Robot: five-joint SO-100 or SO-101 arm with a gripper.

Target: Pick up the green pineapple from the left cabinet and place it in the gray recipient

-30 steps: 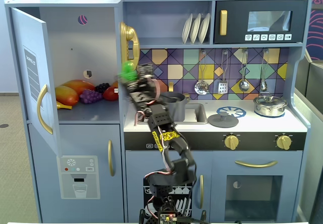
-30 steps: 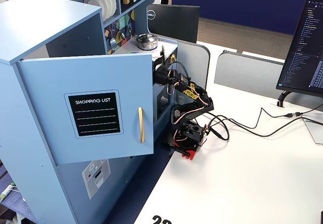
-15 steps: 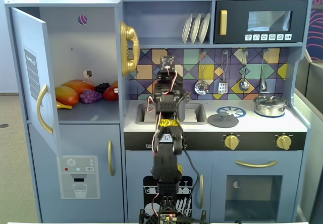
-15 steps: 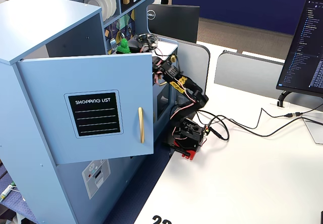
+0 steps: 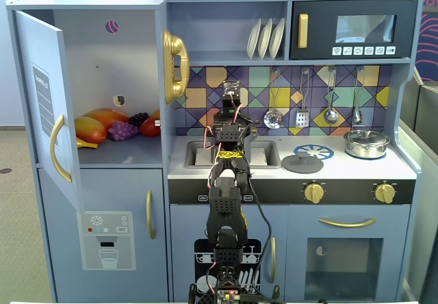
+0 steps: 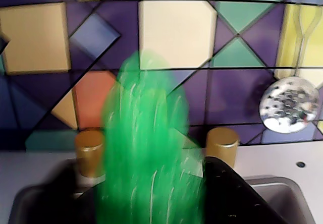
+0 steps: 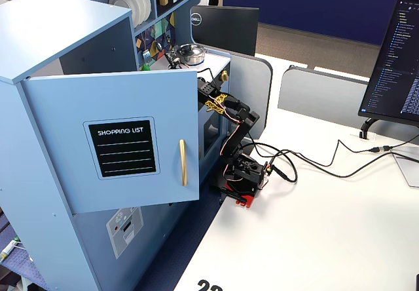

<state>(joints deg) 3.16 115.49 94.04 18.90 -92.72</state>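
Front fixed view
Arm: the arm point(image 5: 226, 201) stands in front of the toy kitchen and reaches straight up to the sink point(image 5: 231, 153).
Left cabinet: the left cabinet point(image 5: 102, 85) has its door point(image 5: 44, 105) swung open. A round hole shows high in its back wall.
Fruit on the shelf: an orange-yellow mango point(image 5: 91, 129), a purple grape bunch point(image 5: 123, 131) and a red fruit point(image 5: 150, 127) lie close together on the cabinet shelf.
Green pineapple: the arm hides it in this view.
Silver pot: a shiny lidded pot point(image 5: 367, 142) sits on the right side of the tabletop point(image 5: 404, 170).

Wrist view
Green pineapple: the green pineapple point(image 6: 146, 148) fills the middle as a blurry green shape, upright, in front of the colored tile wall point(image 6: 176, 27).
Fingers: the fingers point(image 6: 227, 191) show as dark shapes on both sides of the fruit, closed around it.
Gray recipient: a dark rim low in the picture may be the pot, but it is too blurry to tell.
Knobs: two gold knobs point(image 6: 222, 144) stand behind the fruit, one on each side.
Ladle: a shiny spoon with holes point(image 6: 288, 104) hangs on the right.

Side fixed view
Arm: the arm bends up from its base point(image 7: 245, 176) on the white tabletop point(image 7: 314, 232) and goes in behind the open door.
Green pineapple: only a small green bit point(image 7: 145, 67) peeks over the top edge of the door.
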